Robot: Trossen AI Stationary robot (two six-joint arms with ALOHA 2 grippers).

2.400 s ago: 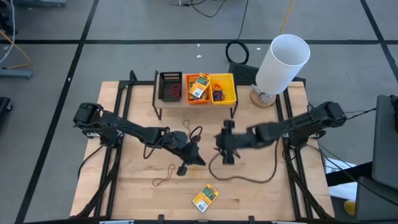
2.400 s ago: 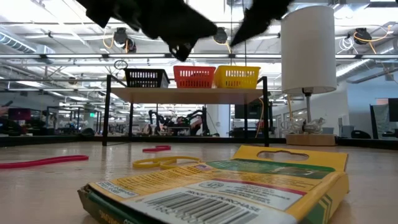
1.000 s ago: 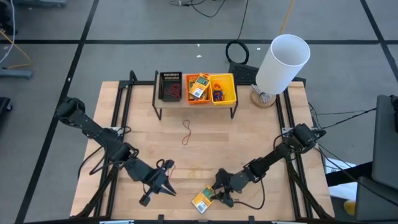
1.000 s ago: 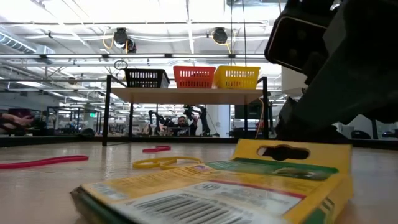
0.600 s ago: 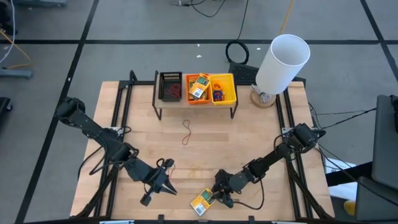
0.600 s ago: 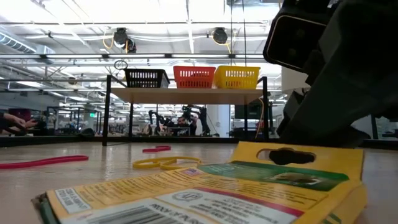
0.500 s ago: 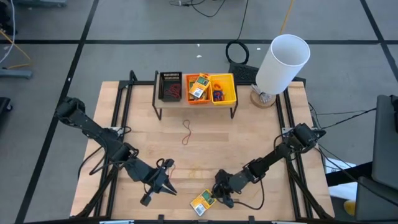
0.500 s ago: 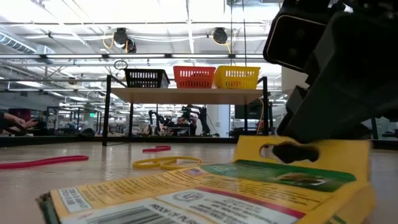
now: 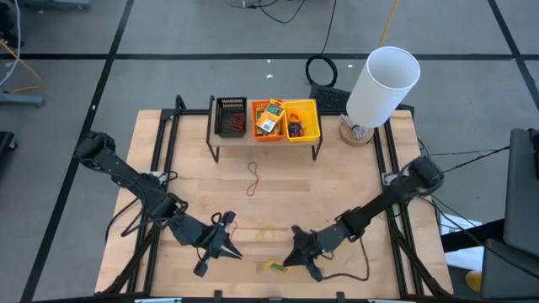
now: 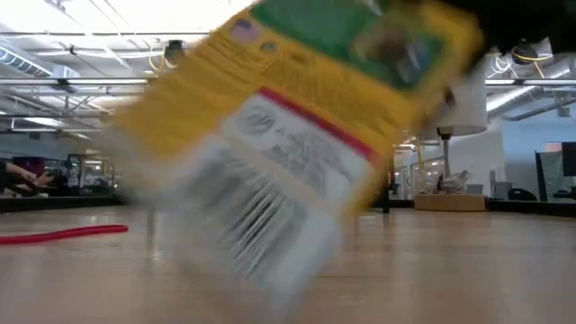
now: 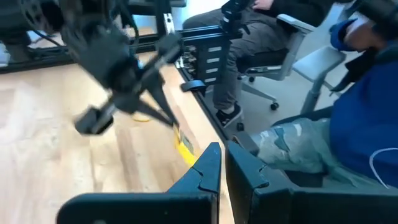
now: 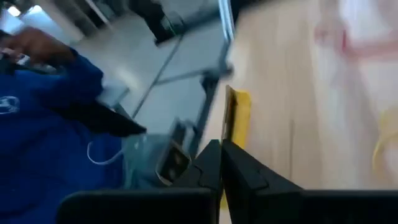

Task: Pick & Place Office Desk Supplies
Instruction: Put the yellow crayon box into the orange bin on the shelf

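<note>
Right gripper (image 9: 286,263) is low over the table's near edge, fingers pinched tight on the flat yellow rectangular pack with green-and-white label (image 9: 274,267). High view shows only a thin yellow sliver at the fingertips. Low view fills with the same pack (image 10: 297,135), tilted, clear of the wooden tabletop (image 10: 468,261), barcode facing the camera; gripper itself not discernible there. Right wrist view shows the pack edge-on (image 12: 235,118), standing up between the closed dark fingers (image 12: 211,163).

Left gripper (image 9: 229,250) sits near the table's front-left, fingers together, nothing visibly in them; its wrist view confirms the closed tips (image 11: 211,163) and shows the right arm with the pack farther off.

The low view catches the red rubber-band loop (image 10: 63,234) flat on the table. High view alone shows the brown loop (image 9: 253,178) mid-table, and more packs in the orange bin (image 9: 268,119).
</note>
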